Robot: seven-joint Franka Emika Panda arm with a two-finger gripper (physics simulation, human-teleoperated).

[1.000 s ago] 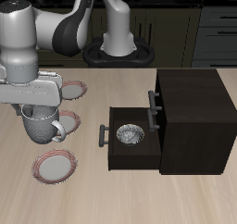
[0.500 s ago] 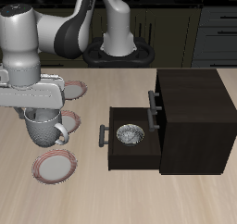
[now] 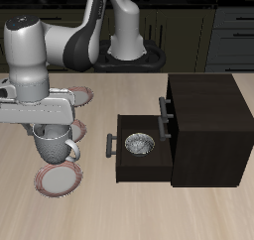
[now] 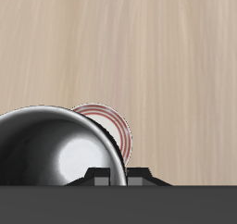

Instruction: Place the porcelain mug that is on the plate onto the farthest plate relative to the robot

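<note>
1. Since one second before, the silver two-finger gripper [image 3: 50, 127] had carried the pale grey-white porcelain mug with the loop handle [image 3: 55, 143] toward the table's front edge, so it came nearer to the front plate than it was.

2. The gripper was clenched on the mug's rim and held the mug in the air. In the exterior view the mug hung just above the small round saucer with white centre and pinkish-red rim nearest the front edge, the farthest plate [image 3: 57, 180].

3. The mug was at about 12 o'clock from that plate, and their outlines nearly touched in the picture. The loop handle pointed to about 4 o'clock.

4. In the wrist view the dark round inside of the mug [image 4: 57, 154] covered part of the red-rimmed plate [image 4: 113, 124], so the mug was not yet centred over it.

5. To do this step well, I think the arm should go a little more toward the front edge until the plate is hidden evenly under the mug.

6. Then a slow, straight descent would be safest, with the mug kept upright.

7. The fingers should open only when the base sits flat on the white centre, otherwise the mug may tip on the rim.

8. Another like plate [image 3: 79, 94] lay farther back, and the dark wooden cabinet with its open drawer [image 3: 174, 125] held a grey patterned bowl [image 3: 140, 143], well apart from the mug.
</note>
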